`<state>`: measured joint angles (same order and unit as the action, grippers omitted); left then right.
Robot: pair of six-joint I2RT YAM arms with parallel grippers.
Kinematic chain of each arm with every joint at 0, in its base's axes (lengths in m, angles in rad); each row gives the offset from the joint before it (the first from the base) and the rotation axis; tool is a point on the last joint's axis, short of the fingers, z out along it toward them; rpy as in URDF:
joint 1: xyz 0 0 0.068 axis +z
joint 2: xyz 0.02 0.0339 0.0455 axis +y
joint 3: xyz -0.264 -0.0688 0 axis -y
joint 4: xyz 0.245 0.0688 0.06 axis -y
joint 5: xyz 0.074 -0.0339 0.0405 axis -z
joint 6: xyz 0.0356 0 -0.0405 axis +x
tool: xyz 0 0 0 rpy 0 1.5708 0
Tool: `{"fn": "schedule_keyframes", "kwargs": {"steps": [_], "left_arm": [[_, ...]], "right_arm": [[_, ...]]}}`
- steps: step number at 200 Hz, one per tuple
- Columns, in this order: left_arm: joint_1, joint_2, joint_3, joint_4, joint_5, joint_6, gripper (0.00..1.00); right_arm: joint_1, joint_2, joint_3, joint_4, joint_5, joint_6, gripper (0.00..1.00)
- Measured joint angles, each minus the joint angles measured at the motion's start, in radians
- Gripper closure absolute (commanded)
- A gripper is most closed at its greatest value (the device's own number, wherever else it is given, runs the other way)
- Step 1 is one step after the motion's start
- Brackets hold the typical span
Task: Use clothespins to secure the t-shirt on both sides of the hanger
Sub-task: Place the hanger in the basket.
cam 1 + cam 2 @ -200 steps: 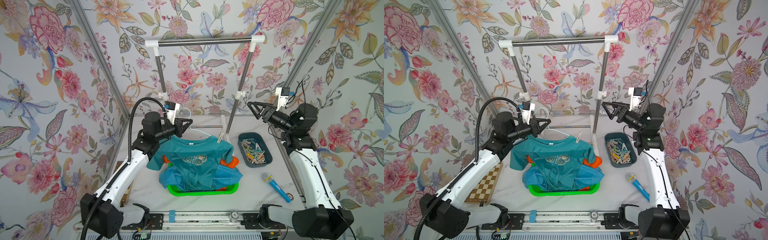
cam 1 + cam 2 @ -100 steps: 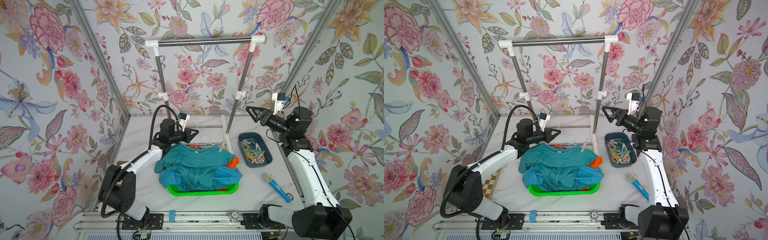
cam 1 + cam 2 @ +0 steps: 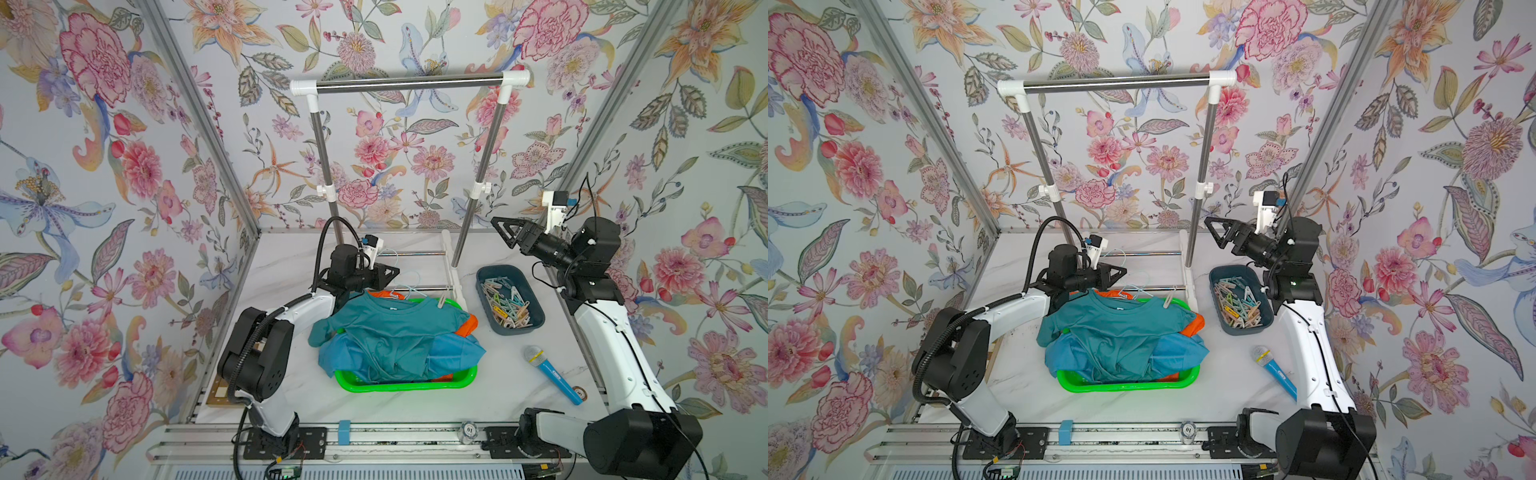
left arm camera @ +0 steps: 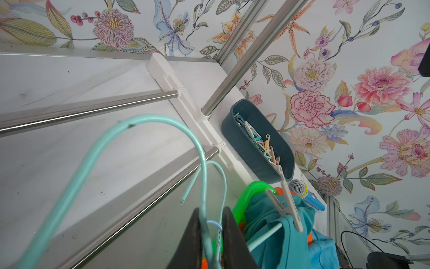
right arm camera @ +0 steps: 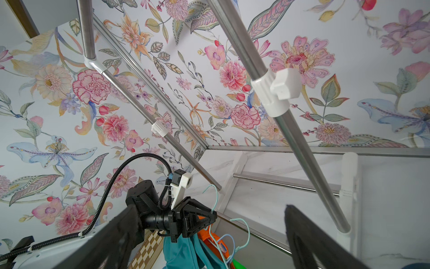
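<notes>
A teal t-shirt lies draped over the clothes in the green basket. It hangs on a pale hanger whose hook rises at its collar. One beige clothespin clips the shirt's right shoulder to the hanger bar. Several more clothespins fill the dark blue bin. My left gripper sits at the collar, jaws slightly apart around the hook's stem. My right gripper hovers wide open and empty above the bin.
A metal clothes rack stands at the back, its base rails on the table behind the basket. Other hanger hooks and orange and blue clothes lie in the basket. A blue toy microphone lies front right, a checkerboard front left.
The left arm has brought the t-shirt and hanger down and back onto the basket, and its jaws have loosened from the hook. The right gripper sank slightly, still open.
</notes>
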<state>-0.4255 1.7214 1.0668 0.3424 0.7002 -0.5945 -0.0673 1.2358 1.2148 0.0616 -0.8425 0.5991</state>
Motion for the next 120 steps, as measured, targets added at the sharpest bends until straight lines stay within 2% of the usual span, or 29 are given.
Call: {"fn": "schedule_keyframes", "kwargs": {"steps": [26, 63, 65, 68, 71, 93, 120], "left_arm": [[0.007, 0.007, -0.004, 0.003, 0.001, -0.002, 0.46], [0.029, -0.006, -0.028, 0.001, 0.002, 0.007, 0.29], [0.032, -0.008, -0.031, 0.001, 0.002, 0.003, 0.24], [0.035, -0.014, -0.034, -0.003, 0.002, 0.011, 0.05], [0.039, -0.017, -0.035, -0.005, 0.002, 0.005, 0.01], [0.064, -0.074, -0.046, -0.041, -0.008, 0.026, 0.00], [0.086, -0.208, -0.048, -0.100, -0.057, 0.072, 0.00]], "right_arm": [[-0.013, 0.000, -0.005, -0.053, 0.051, -0.025, 0.01], [-0.026, 0.000, -0.014, -0.198, 0.189, -0.097, 0.01], [-0.026, 0.000, -0.014, -0.207, 0.198, -0.100, 0.01], [-0.026, 0.000, -0.014, -0.221, 0.209, -0.109, 0.01], [-0.026, 0.000, -0.014, -0.233, 0.222, -0.117, 0.00], [-0.019, 0.000, -0.013, -0.341, 0.336, -0.179, 0.05], [0.024, 0.001, -0.013, -0.472, 0.520, -0.260, 0.13]]}}
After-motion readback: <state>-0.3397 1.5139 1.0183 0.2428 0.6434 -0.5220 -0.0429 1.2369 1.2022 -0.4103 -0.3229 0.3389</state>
